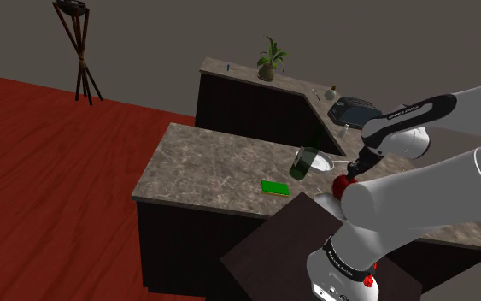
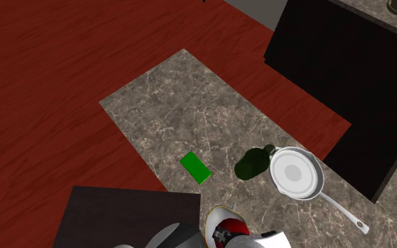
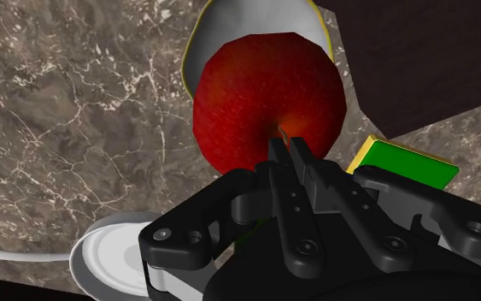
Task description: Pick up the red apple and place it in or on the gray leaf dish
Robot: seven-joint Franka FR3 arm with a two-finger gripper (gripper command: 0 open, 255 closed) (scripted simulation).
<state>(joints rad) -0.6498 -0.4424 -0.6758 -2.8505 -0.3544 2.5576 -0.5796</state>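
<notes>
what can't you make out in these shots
- Leaf dish: in the wrist view the apple covers most of it. Whether the two touch cannot be told.
- Pan: in the wrist view it is cut by the edge and partly behind the gripper.
- Small objects on the back counter: in the shoulder view they are too small to name.

Green bottle (image 2: 254, 162) beside pan (image 2: 297, 174); apple (image 2: 235, 227) above dish (image 2: 213, 211).
</notes>
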